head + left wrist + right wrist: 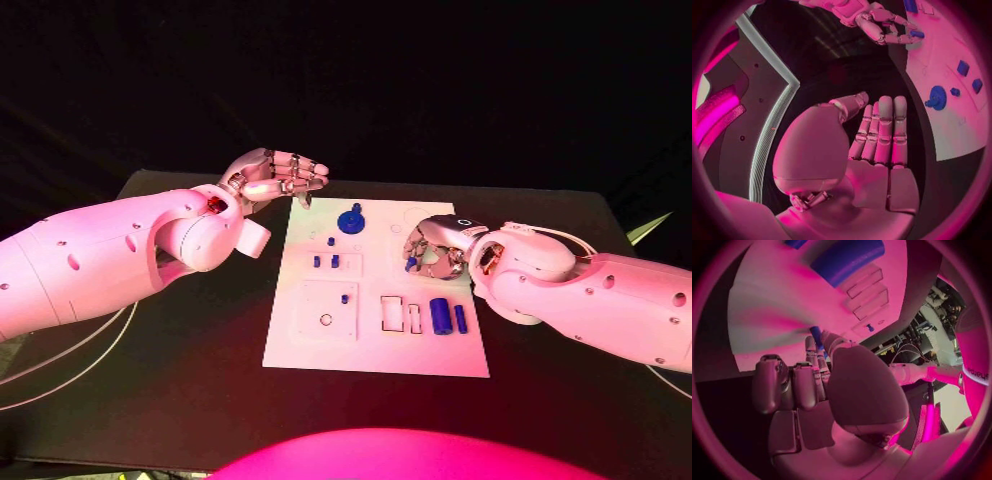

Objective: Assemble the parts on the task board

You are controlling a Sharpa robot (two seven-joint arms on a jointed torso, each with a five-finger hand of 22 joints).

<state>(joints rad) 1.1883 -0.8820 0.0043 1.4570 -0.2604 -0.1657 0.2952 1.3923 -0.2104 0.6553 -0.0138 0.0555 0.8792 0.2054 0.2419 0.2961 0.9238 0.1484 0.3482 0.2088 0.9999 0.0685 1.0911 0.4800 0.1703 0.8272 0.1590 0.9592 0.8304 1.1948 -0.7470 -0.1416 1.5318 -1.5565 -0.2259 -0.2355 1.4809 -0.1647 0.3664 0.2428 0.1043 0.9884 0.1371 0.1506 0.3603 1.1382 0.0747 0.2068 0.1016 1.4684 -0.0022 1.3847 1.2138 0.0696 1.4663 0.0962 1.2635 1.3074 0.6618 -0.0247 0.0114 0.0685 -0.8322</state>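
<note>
Two hands are at work: our right hand [437, 250] sits low over the task board [378, 355] and pinches a small blue part [411, 264], while our left hand [274, 176] hovers off the board's 11 o'clock corner, fingers straight and together, grasping nothing. From the right hand, the loose blue cylinder [440, 316] lies toward 6 o'clock, its long axis running 12 to 6. We judge the right hand nearer to it.
</note>
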